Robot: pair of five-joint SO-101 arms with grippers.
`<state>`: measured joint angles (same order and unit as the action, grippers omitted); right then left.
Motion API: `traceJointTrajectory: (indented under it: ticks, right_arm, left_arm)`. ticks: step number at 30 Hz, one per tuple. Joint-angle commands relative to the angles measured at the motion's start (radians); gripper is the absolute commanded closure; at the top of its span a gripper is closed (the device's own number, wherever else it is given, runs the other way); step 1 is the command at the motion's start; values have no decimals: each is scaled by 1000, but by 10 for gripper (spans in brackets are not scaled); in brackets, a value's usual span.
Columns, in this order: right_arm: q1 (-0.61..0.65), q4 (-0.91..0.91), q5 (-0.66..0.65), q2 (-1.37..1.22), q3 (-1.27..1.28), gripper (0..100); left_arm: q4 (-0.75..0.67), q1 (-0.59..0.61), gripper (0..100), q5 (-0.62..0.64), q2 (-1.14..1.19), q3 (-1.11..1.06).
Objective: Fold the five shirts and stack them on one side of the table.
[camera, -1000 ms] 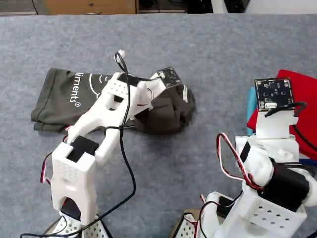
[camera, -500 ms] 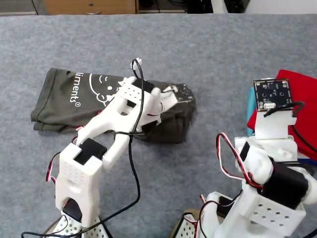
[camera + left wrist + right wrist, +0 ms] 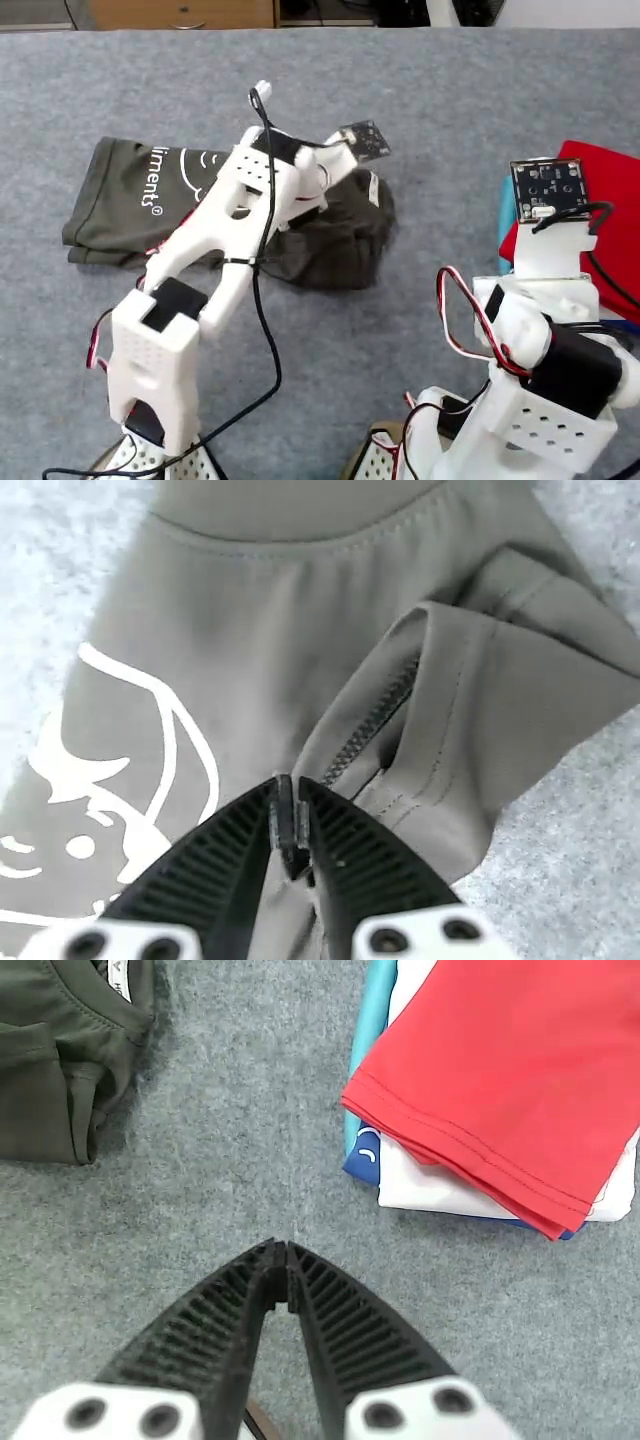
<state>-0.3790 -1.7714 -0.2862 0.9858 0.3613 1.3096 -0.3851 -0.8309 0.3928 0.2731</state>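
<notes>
- Your left pincer [image 3: 288, 825] is closed on a thin fold of the olive shirt [image 3: 125, 195], and only the very tips of the jaws have hold of the cloth.
- And the other one?
- Your right pincer [image 3: 288, 1250] is closed on nothing. It hangs over the bare grey surface [image 3: 450, 100], between the olive shirt and the stack [image 3: 400, 1175] that has the red shirt [image 3: 520, 1070] on top.
- Where does the olive shirt lie?
- On the left half of the surface, well apart from the stack at the right edge. Its printed end lies flat. The end under your left arm [image 3: 210, 250] is rumpled into a heap.
- What could go wrong from here?
- First, I think the bite is shallow. If you pull fast or sideways, the fold may slip out and drop crooked.
- Second, you seem to hold one layer only. If you lift high, the heap may open and the flat end may drag, and then the fold is spoiled.
- Third, the black cable [image 3: 272, 350] loops close beside the shirt, so a wide sweep could catch it.
- Last, your right pincer hangs just beside the stack. Swing that arm carelessly and you may knock the red shirt askew.
</notes>
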Motion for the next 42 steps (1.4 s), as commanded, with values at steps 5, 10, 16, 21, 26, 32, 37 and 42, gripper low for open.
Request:
traceJointTrajectory:
  ticks: [5, 10, 16, 21, 26, 32, 37, 42]
  right_arm:
    - [10, 46, -8, -21, 36, 994]
    - [213, 83, 2, -136, 104, 995]
    - [288, 192, 35, -239, 73, 995]
    - [282, 157, 34, -248, 50, 995]
    - [280, 130, 34, -248, 50, 995]
    - [280, 126, 35, -248, 50, 995]
    - [254, 104, 34, -248, 48, 995]
    - [165, 97, 28, -248, 48, 995]
  left_arm:
    - [176, 101, 973, 92, -156, 25]
    - [175, 172, 981, 103, -157, -57]
    - [28, 155, 981, 106, -157, -213]
    - [15, 135, 981, 132, -166, -242]
    - [87, 66, 981, 163, -166, -233]
    - [54, 38, 981, 172, -159, -232]
    - [-72, 75, 981, 169, -104, -261]
    - [-112, 157, 981, 104, 7, -203]
